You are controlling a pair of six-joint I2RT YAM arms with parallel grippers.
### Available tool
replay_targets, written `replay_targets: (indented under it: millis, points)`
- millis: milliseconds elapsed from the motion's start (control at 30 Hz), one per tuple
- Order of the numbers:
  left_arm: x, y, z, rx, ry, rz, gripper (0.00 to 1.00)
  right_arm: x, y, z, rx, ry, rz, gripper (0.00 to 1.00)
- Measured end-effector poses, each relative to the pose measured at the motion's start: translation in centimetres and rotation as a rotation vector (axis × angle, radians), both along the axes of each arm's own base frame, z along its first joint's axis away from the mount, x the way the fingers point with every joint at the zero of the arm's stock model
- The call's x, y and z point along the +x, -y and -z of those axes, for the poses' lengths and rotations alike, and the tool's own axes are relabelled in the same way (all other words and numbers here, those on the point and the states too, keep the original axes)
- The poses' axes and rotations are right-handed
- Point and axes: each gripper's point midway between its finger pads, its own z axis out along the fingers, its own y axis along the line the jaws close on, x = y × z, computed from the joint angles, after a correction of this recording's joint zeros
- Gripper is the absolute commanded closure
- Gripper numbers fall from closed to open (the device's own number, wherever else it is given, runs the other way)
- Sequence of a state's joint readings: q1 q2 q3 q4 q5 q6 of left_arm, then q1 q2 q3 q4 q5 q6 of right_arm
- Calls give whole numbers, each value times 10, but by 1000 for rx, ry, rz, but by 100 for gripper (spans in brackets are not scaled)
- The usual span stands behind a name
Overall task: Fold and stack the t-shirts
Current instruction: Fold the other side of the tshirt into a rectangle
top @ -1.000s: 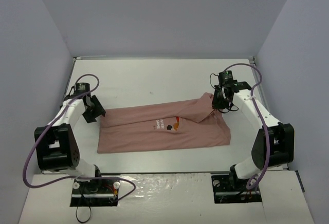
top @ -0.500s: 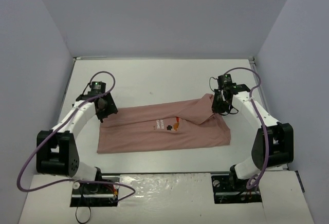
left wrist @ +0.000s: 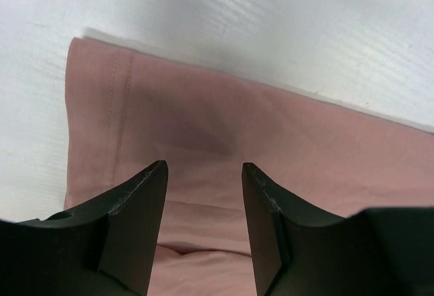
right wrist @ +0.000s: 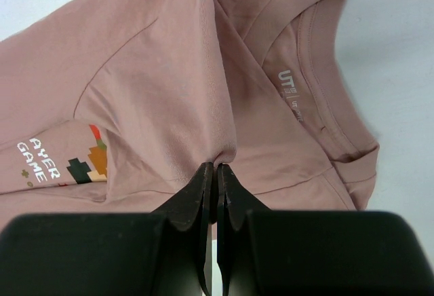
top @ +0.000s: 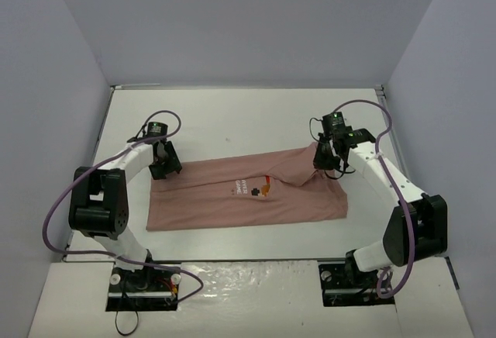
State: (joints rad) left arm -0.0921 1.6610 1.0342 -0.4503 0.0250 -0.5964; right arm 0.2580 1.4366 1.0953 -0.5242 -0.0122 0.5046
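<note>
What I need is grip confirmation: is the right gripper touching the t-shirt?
Touching. Right wrist view shows the right gripper shut, pinching a fold of the t-shirt.

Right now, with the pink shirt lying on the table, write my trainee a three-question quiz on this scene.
1. True or false: the left pincer is clamped on the t-shirt.
2. The right pincer pinches: A) a sleeve cuff, B) a raised ridge of cloth beside the collar, C) nothing.
3. Fill in: the collar lies toward the ____ arm.
Key: 1 false, its jaws stand apart; 2 B; 3 right.
</note>
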Motion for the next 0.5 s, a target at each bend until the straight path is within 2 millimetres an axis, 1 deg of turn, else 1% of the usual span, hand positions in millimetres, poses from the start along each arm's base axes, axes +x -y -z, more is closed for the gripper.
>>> replay_targets:
  millis: [100,200,400,500]
  points:
    - [5,1,1,-1,6,-1,55,-4,2,-3,2,12,24,100]
    - [5,1,4,-1,0,-1,55,-12,5,3,-3,-1,47,100]
    - [5,1,4,0,-2,-1,55,-37,10,30,-21,-82,74,100]
    - [5,1,4,-1,-1,-1,55,-48,9,41,-28,-118,77,100]
